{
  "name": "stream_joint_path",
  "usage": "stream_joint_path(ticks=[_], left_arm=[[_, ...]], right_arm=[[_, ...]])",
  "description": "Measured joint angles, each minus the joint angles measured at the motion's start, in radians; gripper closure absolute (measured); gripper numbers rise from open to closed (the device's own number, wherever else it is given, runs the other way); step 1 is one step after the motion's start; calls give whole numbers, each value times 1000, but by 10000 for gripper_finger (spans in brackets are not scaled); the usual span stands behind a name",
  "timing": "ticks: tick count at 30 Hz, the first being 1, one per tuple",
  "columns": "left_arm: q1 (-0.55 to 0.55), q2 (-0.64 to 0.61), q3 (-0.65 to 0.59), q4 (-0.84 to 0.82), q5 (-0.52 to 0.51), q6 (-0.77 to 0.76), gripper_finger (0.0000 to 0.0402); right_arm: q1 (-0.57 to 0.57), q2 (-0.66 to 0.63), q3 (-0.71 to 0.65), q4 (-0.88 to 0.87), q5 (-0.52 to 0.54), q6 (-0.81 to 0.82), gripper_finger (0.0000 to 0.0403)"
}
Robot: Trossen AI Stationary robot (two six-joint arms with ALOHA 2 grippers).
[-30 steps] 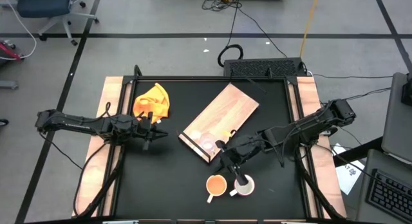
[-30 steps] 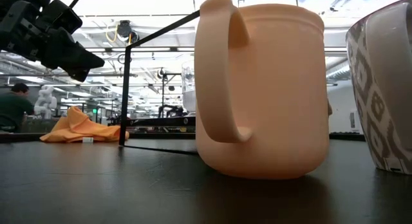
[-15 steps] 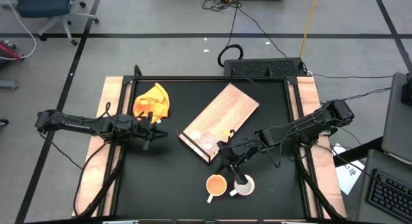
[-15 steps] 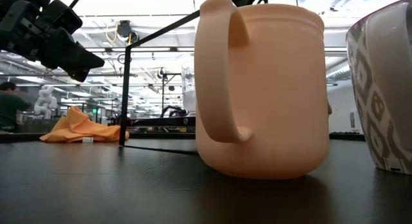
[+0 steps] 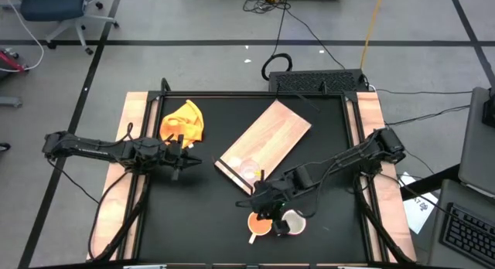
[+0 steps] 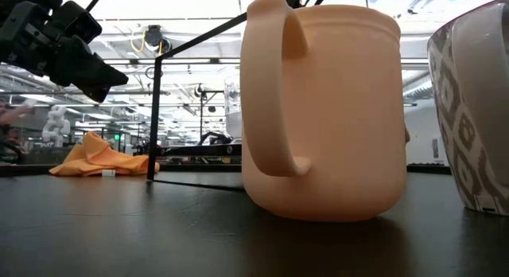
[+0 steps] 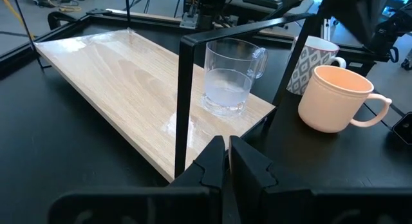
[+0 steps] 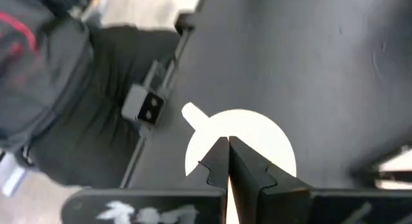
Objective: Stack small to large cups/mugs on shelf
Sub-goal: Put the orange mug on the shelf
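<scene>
One clear glass cup [image 7: 228,79] standing on one shelf [image 5: 263,145], two mugs, yellow-orange mug [image 5: 260,222] and white mug [image 5: 292,222], sitting beside it, right gripper [image 8: 228,161] hovering above the yellow-orange one, fingers pressed together, left gripper [image 7: 226,161] waiting well apart, fingers pressed together.

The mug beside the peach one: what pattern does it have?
A grey-and-white lattice pattern on the white mug; the left wrist view shows it best.

Even overhead lighting is noted. Glare is seen on the light wooden shelf board [image 7: 122,82]. The right wrist view is motion-blurred.
</scene>
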Motion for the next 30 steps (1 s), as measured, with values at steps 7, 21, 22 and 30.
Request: stream_joint_path(ticks=[7, 21, 22, 30], left_arm=[[0, 0, 0, 0, 0, -4, 376], [0, 0, 0, -1, 0, 8, 376], [0, 0, 0, -1, 0, 8, 376], [0, 0, 0, -2, 0, 8, 376]], right_arm=[[-9, 33, 34, -128, 2, 44, 403], [-9, 31, 36, -140, 3, 48, 403], [-9, 31, 35, -140, 3, 47, 403], [-9, 31, 35, -129, 3, 39, 403]])
